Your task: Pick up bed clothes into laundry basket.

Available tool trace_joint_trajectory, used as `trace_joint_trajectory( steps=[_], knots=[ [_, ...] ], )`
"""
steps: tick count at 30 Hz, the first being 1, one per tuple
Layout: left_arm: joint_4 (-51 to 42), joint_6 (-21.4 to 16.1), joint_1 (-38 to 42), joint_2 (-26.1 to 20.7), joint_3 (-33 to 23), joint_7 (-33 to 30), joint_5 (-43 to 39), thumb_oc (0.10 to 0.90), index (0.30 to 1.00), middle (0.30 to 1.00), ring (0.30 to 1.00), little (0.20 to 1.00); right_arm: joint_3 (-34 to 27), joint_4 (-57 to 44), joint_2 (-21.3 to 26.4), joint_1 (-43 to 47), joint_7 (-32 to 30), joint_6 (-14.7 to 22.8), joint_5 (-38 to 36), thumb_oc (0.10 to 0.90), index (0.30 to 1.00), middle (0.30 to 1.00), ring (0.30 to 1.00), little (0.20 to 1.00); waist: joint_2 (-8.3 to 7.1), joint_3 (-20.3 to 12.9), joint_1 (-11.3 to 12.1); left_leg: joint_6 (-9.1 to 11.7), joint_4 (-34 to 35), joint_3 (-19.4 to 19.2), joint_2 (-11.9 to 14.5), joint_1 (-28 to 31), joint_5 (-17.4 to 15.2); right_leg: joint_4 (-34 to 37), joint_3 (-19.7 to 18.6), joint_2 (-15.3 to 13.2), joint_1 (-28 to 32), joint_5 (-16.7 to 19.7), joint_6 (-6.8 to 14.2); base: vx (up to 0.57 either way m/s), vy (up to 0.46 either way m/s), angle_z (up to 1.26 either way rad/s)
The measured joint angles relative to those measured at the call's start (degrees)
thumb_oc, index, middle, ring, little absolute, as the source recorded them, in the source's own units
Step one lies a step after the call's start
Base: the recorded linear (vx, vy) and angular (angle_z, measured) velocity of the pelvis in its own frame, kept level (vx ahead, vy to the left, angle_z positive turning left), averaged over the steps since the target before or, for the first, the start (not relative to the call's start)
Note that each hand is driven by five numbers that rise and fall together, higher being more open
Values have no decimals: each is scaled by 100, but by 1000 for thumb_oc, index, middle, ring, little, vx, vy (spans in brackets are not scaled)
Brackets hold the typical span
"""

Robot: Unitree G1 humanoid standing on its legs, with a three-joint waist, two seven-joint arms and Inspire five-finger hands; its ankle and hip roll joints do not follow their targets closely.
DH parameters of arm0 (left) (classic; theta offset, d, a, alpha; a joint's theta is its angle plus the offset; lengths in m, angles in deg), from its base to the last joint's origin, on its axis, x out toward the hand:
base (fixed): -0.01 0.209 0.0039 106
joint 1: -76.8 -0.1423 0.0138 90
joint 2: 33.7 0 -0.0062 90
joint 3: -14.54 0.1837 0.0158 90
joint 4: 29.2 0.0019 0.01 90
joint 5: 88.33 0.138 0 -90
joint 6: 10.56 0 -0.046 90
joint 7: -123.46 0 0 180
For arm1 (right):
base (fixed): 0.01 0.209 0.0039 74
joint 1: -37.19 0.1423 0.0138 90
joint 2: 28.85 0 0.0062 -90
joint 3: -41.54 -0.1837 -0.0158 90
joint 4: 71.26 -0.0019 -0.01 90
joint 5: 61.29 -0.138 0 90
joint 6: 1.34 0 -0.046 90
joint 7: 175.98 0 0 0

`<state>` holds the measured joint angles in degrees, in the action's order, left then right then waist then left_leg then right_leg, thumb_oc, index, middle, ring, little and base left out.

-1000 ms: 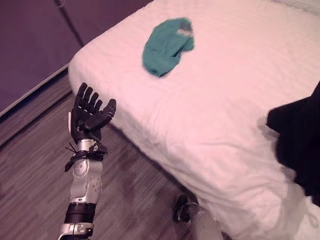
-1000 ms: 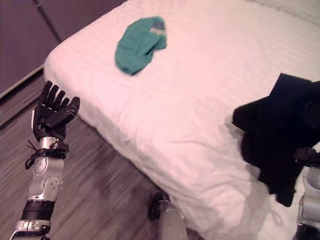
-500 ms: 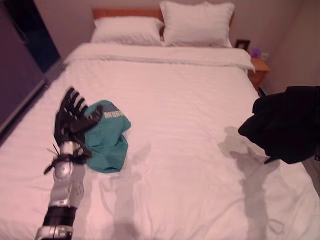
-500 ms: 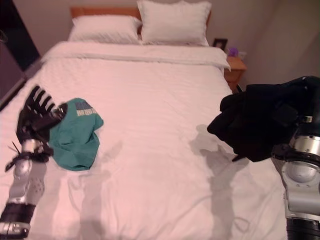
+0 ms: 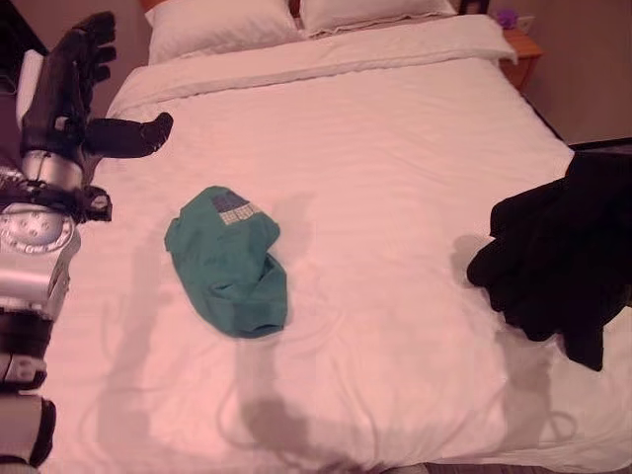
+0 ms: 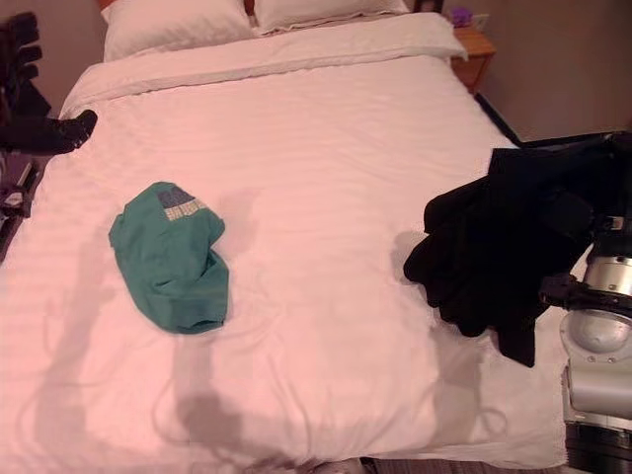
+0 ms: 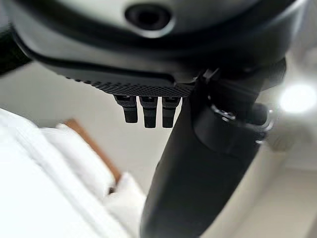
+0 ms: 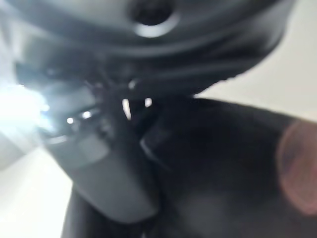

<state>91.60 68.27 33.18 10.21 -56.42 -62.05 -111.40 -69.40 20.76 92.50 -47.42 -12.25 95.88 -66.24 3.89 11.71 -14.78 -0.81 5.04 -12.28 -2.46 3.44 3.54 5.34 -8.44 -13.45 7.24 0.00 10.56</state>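
A crumpled teal garment [image 5: 229, 262] lies on the white bed [image 5: 395, 148], left of its middle. My left hand [image 5: 64, 94] is raised over the bed's left edge, well above and left of the teal garment, open with straight fingers [image 7: 143, 110] and holding nothing. A bunched black garment [image 6: 504, 242] hangs above the bed's right side and casts a shadow on the sheet. My right hand [image 8: 109, 173] is shut on it, mostly buried in the cloth [image 8: 237, 163].
Two white pillows [image 5: 217, 25] lie at the head of the bed. A wooden nightstand [image 6: 474, 44] stands at the far right corner, with dark floor [image 6: 553, 89] along the bed's right side. The bed's near edge runs along the bottom of the eye views.
The camera has swung from the bed's corner to the whole bed. My left hand has risen and moved left, off the teal garment. The black garment stays in my right hand.
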Motion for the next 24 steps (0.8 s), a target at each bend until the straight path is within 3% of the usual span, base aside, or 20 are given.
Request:
trace_joint_trajectory(
  steps=[5, 12, 17, 21, 24],
  knots=[
    [563, 288, 1215, -31, 1593, 287, 934, 800, 900, 900, 900, 900, 30, -13, 32, -17, 77, -11, -6, 400, 300, 300, 300, 300, 160, 91, -17, 157, 5, 26, 171, -118, 108, -25, 43, 196, -4, -35, 40, 21, 39, 10],
    [877, 358, 1912, 161, 2374, 524, 1930, 800, 900, 900, 900, 900, -209, -12, 109, -68, 77, -13, -10, 400, 300, 300, 300, 300, 205, 122, -310, 177, 5, 35, 201, -230, 121, -25, 60, 209, -112, -36, 38, 3, 1, -1],
    [1561, 503, 1990, 666, 2472, 645, 2459, 800, 900, 900, 900, 900, -235, -23, 113, -96, 72, -10, -10, 400, 300, 300, 300, 300, 207, 121, -363, 222, 15, 30, 214, -314, 152, -25, 54, 217, -221, -37, 35, 5, 5, -3],
    [2354, 635, 1929, 999, 2639, 646, 3401, 800, 900, 900, 900, 900, -233, -24, 265, -212, 74, -3, -11, 400, 300, 300, 300, 300, 191, 145, -480, 226, 8, 30, 209, -420, 186, -25, 55, 214, -311, -35, 33, 0, 3, 1],
    [2750, 718, 1877, 1051, 2518, 655, 3397, 800, 900, 900, 900, 900, -263, -26, 355, -273, 73, -2, -45, 400, 300, 300, 300, 300, 99, 216, -502, 228, 5, -1, 229, -457, 189, -25, 27, 230, -387, -13, 3, 15, 1, -9]
  ],
)
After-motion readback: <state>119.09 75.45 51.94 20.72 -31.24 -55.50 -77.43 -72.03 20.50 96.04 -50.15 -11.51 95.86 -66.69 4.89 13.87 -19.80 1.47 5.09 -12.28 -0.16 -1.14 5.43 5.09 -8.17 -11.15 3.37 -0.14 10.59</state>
